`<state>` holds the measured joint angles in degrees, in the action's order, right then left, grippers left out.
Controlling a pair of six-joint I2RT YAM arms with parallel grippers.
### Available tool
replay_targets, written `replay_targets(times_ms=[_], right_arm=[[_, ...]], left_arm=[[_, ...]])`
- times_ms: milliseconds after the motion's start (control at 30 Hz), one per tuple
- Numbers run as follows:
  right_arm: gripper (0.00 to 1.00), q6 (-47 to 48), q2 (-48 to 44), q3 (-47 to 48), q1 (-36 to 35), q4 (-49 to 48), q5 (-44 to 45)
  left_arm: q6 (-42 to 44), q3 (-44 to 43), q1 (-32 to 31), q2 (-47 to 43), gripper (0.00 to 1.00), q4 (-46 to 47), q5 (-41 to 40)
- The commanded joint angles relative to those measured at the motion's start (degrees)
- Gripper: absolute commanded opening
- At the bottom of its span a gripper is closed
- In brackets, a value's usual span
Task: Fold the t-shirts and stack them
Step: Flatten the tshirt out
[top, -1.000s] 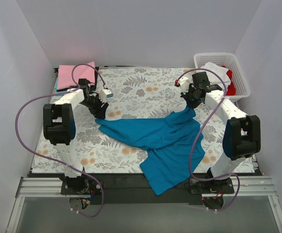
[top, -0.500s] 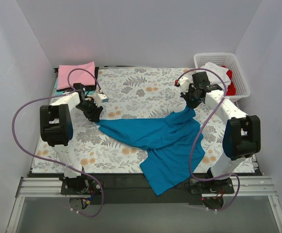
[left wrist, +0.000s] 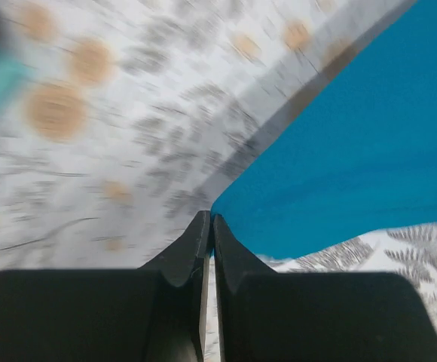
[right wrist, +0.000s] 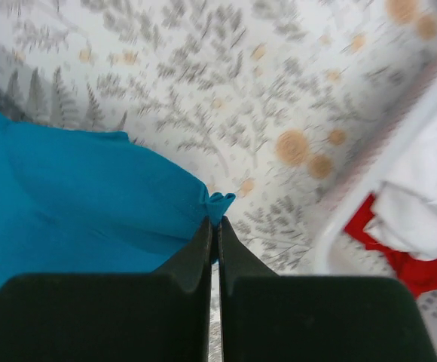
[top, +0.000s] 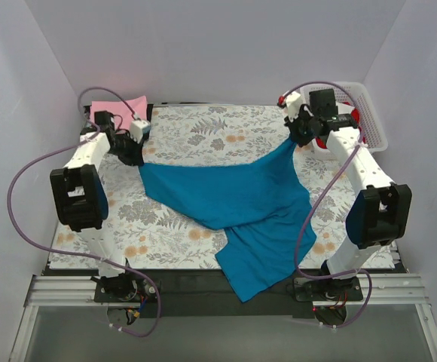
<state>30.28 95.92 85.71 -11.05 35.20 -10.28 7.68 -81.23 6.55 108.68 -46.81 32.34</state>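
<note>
A deep teal-blue t-shirt hangs stretched between both arms, its lower part draped over the table's near edge. My left gripper is shut on its left corner; the left wrist view shows my left gripper pinching the teal-blue t-shirt at its tip. My right gripper is shut on the right corner, where the right wrist view shows my right gripper clamping a bunched fold of the teal-blue t-shirt. A folded pink t-shirt lies at the back left. White and red t-shirts lie in the basket.
A white lattice basket stands at the back right, close to my right gripper. The floral table cloth covers the table. White walls close in on three sides.
My left gripper closed on the shirt's left corner and pulled it back and left. The right gripper lifted its corner toward the back right, so the cloth now spans wide.
</note>
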Motion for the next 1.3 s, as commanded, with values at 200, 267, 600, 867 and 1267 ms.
replay_targets(times_ms=[200,267,600,867,1267], right_arm=[[0.01,-3.6,-8.7,16.0,2.3,-10.1,-3.2],[0.01,-3.9,-11.7,15.8,2.3,-13.5,-1.9],[0.01,-4.4,-28.8,8.8,2.3,-30.0,3.1],[0.01,-4.3,-44.9,2.7,2.3,-39.0,6.3],[0.01,1.0,-45.2,14.6,2.3,-38.8,5.5]], left_arm=[[-19.2,-17.6,3.0,-10.6,0.00,11.8,-0.3],[-21.1,-16.8,3.0,-13.5,0.00,14.5,-2.4],[-28.5,-7.7,3.5,-37.4,0.00,31.2,-14.8],[-28.7,0.2,3.5,-58.5,0.00,39.9,-21.1],[-20.5,-7.8,3.5,-63.2,0.00,39.6,-28.4]])
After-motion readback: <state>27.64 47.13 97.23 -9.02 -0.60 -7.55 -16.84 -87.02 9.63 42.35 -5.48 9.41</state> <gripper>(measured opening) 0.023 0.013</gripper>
